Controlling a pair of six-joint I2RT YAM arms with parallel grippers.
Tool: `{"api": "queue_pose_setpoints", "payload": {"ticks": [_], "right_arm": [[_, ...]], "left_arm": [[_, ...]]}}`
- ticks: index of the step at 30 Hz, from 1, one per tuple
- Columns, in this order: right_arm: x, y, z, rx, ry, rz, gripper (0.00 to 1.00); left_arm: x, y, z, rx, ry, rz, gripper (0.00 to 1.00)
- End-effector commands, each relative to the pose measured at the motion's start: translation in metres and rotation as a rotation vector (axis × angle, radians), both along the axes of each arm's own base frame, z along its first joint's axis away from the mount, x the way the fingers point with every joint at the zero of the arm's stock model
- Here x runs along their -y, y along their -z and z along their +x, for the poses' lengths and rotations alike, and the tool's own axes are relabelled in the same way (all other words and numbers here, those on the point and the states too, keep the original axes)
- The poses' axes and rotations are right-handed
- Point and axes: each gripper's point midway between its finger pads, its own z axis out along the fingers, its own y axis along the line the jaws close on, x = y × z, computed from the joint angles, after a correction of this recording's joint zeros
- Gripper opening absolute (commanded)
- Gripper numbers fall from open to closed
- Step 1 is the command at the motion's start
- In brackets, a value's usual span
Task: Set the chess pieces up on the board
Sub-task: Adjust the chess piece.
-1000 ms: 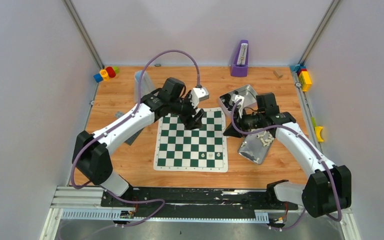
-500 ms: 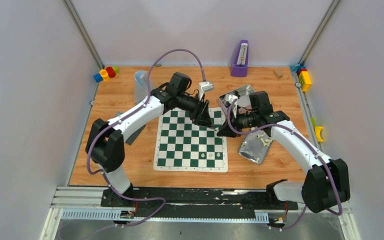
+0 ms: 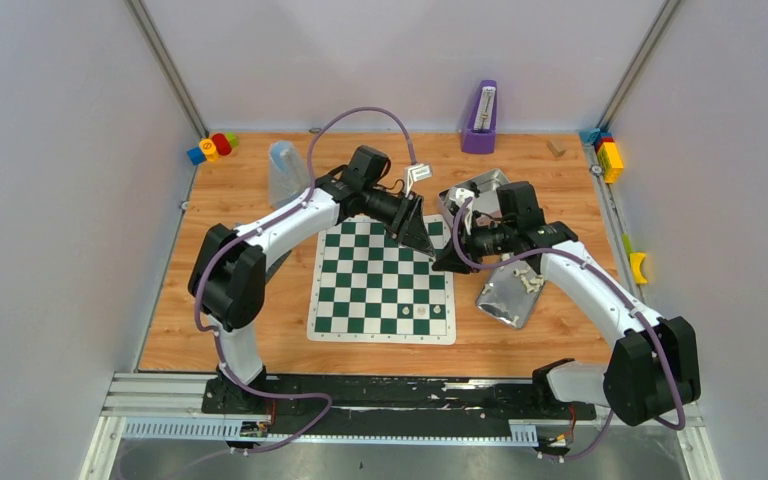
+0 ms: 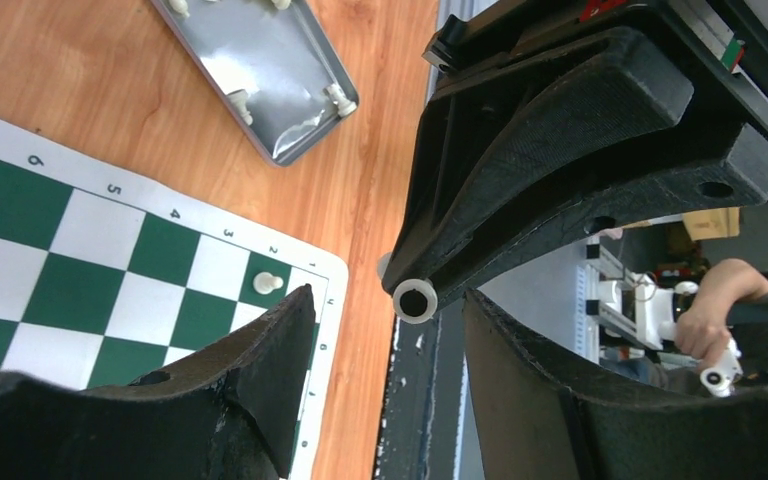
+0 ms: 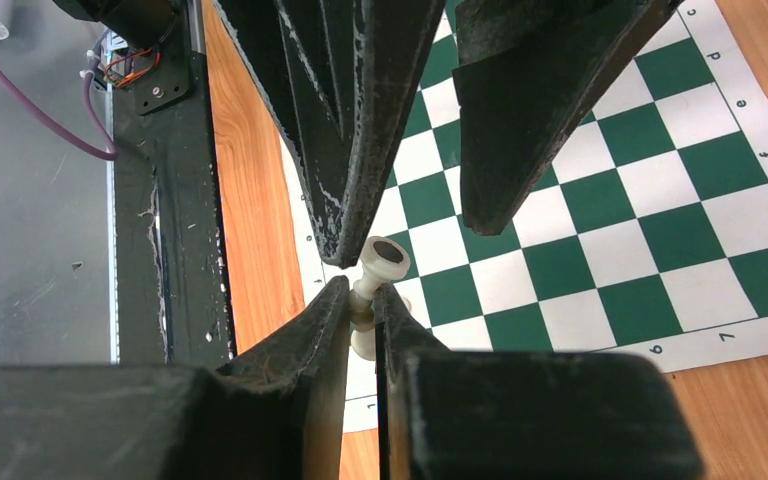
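Note:
The green and white board (image 3: 380,285) lies in the middle of the table. Three cream chess pieces (image 3: 428,312) stand on its near right squares; one also shows in the left wrist view (image 4: 265,283). My right gripper (image 3: 442,262) (image 5: 362,300) is shut on a cream piece (image 5: 388,256), held sideways above the board's right edge with its hollow base (image 4: 415,300) pointing at my left gripper. My left gripper (image 3: 422,238) (image 4: 388,320) is open, with one finger (image 5: 360,130) on each side of that base, not touching it. More pieces (image 3: 530,280) lie in a silver tray (image 3: 505,300).
A metal bin (image 3: 480,190) stands behind the right gripper. A purple object (image 3: 480,118) is at the back, coloured blocks (image 3: 210,148) (image 3: 608,155) are in the back corners, and a clear cup (image 3: 285,170) is back left. A yellow piece (image 3: 640,268) lies at the right edge.
My left arm has moved a little right and turned until its open fingers reach the right gripper. My right gripper has moved a little left with the piece.

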Motion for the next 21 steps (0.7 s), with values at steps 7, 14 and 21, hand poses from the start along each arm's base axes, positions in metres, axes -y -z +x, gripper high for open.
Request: {"api": "queue_pose_setpoints", "payload": {"ticks": [7, 14, 21], "right_arm": [[-0.0059, -0.0094, 0.0109, 0.059, 0.009, 0.010, 0.00], [-0.0047, -0.0074, 0.0136, 0.064, 0.025, -0.002, 0.00], [-0.0040, -0.0054, 0.0148, 0.063, 0.033, -0.009, 0.00]], "left_arm": [[0.0138, -0.0186, -0.0010, -0.077, 0.036, -0.066, 0.57], [0.0174, -0.0150, -0.0048, -0.106, 0.053, -0.060, 0.50], [0.0185, -0.0133, -0.0050, -0.112, 0.055, -0.056, 0.38]]}}
